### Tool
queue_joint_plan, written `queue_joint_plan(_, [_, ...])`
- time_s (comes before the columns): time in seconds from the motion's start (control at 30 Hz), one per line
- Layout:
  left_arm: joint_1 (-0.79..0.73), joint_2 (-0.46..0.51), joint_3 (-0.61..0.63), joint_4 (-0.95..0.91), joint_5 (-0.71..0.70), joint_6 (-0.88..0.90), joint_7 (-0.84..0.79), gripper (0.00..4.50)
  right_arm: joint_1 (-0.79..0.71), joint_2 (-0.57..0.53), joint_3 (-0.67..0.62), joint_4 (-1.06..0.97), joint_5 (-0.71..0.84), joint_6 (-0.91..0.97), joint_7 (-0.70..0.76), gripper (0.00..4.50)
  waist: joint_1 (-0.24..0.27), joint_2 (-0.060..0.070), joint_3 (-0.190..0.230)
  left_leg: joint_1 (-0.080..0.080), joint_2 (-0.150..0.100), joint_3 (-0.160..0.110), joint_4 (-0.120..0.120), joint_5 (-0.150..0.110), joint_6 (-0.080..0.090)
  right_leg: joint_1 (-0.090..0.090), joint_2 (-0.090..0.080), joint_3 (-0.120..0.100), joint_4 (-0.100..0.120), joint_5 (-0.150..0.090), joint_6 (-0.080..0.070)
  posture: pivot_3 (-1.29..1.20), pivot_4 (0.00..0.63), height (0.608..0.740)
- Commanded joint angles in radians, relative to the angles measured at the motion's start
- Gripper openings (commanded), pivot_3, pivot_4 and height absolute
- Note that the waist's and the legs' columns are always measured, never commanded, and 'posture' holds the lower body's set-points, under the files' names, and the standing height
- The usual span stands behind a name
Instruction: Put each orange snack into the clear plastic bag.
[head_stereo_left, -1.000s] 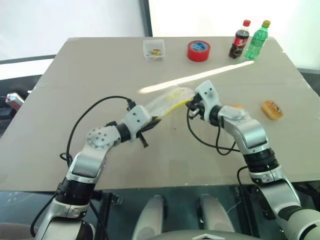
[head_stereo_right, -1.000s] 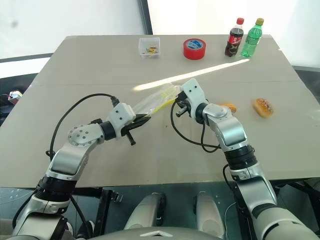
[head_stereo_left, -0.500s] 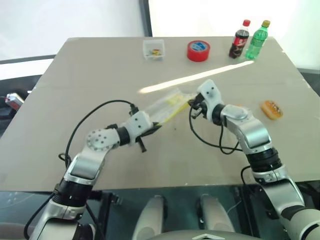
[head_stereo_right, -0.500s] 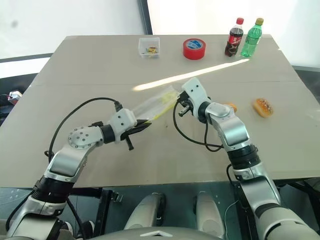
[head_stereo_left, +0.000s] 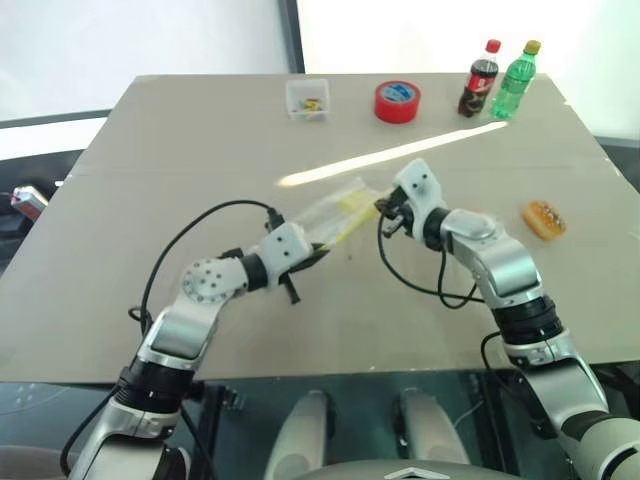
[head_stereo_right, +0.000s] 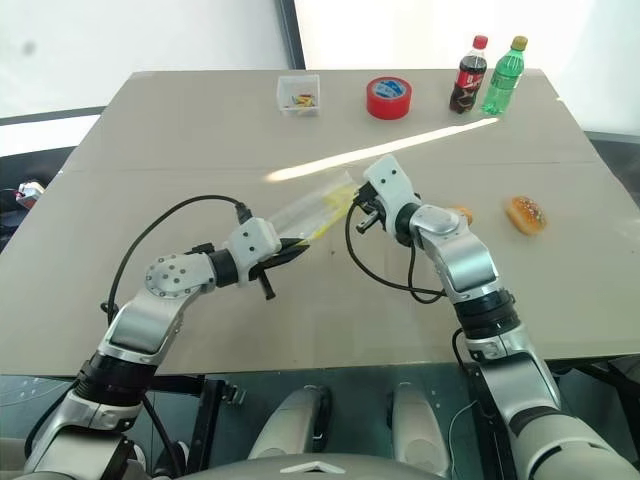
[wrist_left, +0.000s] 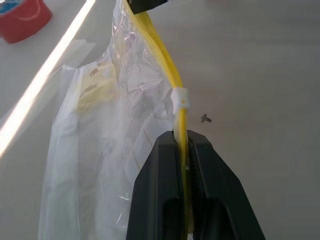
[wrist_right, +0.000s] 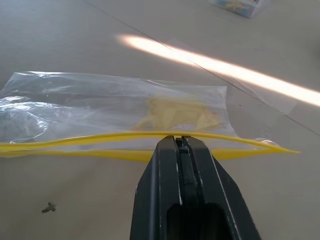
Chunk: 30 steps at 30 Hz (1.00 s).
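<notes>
Grippers meet over the middle of the counter (head_stereo_left: 150, 180), both clamped on the clear plastic bag (head_stereo_left: 335, 212). Starting at the left, the left gripper (wrist_left: 183, 142) has its black fingers pinched tight on the bag's yellow seal strip (wrist_left: 160, 55), just below the small white slider. The bag stretches from there up and to the right, lifted off the counter, with a yellowish print showing through the film. At its far end the right gripper (wrist_right: 181, 142) is closed on the same yellow strip. Further right, one orange snack (head_stereo_left: 544, 219) lies on the counter, well apart from the bag; another orange snack (head_stereo_right: 459, 214) peeks out just behind the right forearm.
</notes>
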Motion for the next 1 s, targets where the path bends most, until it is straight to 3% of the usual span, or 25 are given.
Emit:
queue_joint_plan(0.03, [-0.006, -0.004, 0.023, -0.046, -0.014, -0.005, 0.009, 0.00, -0.006, 0.007, -0.007, -0.030, 0.007, 0.000, 0.005, 0.04, 0.000, 0.000, 0.000, 0.000, 0.000, 0.000, 0.000, 0.000, 0.000, 0.000, 0.000, 0.000, 0.000, 0.000, 0.000, 0.00, 0.150, 0.740])
queue_joint_plan(0.7, [-0.034, -0.013, -0.004, -0.068, -0.027, -0.011, -0.017, 0.00, 0.003, 0.038, 0.033, 0.012, -0.017, -0.058, 0.030, 0.04, 0.000, 0.000, 0.000, 0.000, 0.000, 0.000, 0.000, 0.000, 0.000, 0.000, 0.000, 0.000, 0.000, 0.000, 0.000, 0.00, 0.150, 0.740])
queue_joint_plan(0.8, [-0.036, -0.014, -0.002, -0.069, -0.032, -0.009, -0.017, 0.00, 0.008, 0.040, 0.036, 0.019, -0.023, -0.076, 0.026, 0.84, 0.000, 0.000, 0.000, 0.000, 0.000, 0.000, 0.000, 0.000, 0.000, 0.000, 0.000, 0.000, 0.000, 0.000, 0.000, 0.00, 0.150, 0.740])
queue_joint_plan(1.0, [-0.041, -0.031, 0.020, -0.068, -0.065, 0.017, -0.011, 0.00, 0.006, 0.053, 0.048, 0.047, -0.043, -0.139, 0.024, 3.67, 0.000, 0.000, 0.000, 0.000, 0.000, 0.000, 0.000, 0.000, 0.000, 0.000, 0.000, 0.000, 0.000, 0.000, 0.000, 0.00, 0.150, 0.740])
